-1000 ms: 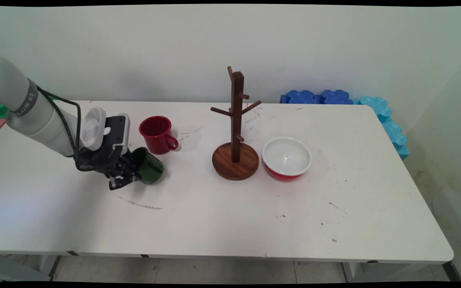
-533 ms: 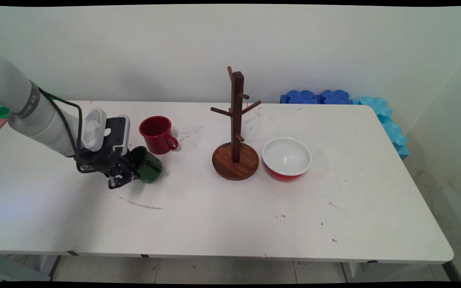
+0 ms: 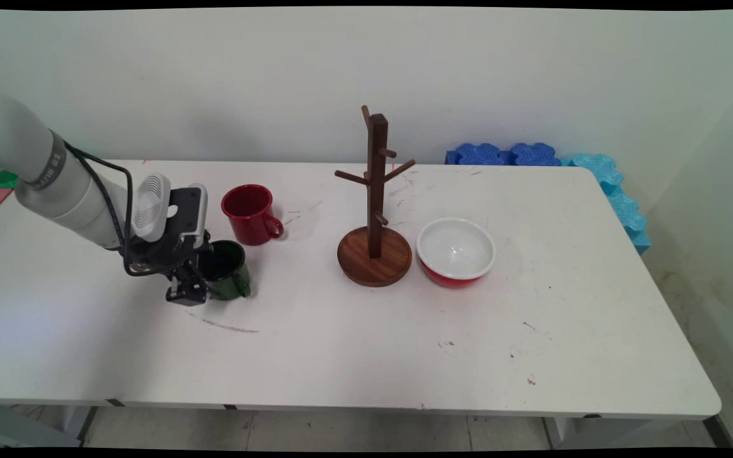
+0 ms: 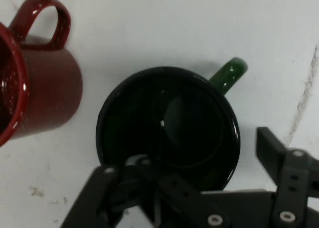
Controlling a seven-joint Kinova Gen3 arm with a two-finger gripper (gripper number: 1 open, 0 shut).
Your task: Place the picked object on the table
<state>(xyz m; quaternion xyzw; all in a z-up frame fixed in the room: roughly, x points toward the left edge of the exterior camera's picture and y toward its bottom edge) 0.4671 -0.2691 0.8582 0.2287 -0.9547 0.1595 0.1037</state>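
Hand (image 3: 189, 287) at green mug (image 3: 228, 278) rim

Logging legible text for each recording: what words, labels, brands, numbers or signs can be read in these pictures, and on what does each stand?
Grey band on the arm's white link: dark lettering, too small and tilted to read.
Green mug, red mug, red bowl, wooden mug tree, blue foam blocks, gripper: no text visible in either view.
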